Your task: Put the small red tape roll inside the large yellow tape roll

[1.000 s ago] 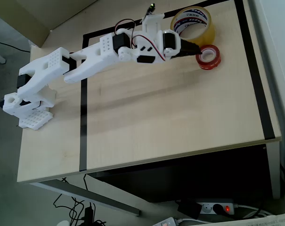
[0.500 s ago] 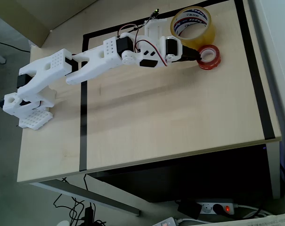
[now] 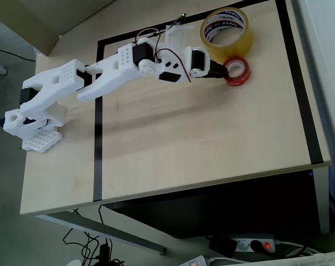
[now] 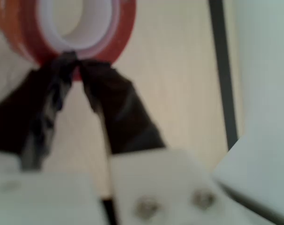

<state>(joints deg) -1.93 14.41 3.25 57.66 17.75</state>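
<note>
The pale wooden worktop point(image 3: 200, 144) with black tape lines along its edges takes up most of the overhead view. The white 3D-printed arm point(image 3: 123, 66) is bolted at the left side and stretches across toward the far right corner, red and black wires looping over its upper joints.

Up in that far right corner sits the large yellow tape roll point(image 3: 225, 32), a wide amber translucent ring with a white core printed in blue and red, lying flat with its hole facing up. Just on the near side of it, touching or almost touching its wall, is the small red tape roll point(image 3: 237, 71), a translucent red ring with a white inner core, tipped a bit rather than lying flat.

The hand point(image 3: 225, 71) has its dark fingers clenched on the left rim of the red roll. The wrist view backs that up: the two black fingertips point(image 4: 66, 63) pinch the red roll's point(image 4: 85, 28) wall, one tip inside the core and one outside, pretty blurry but clear enough.
</note>
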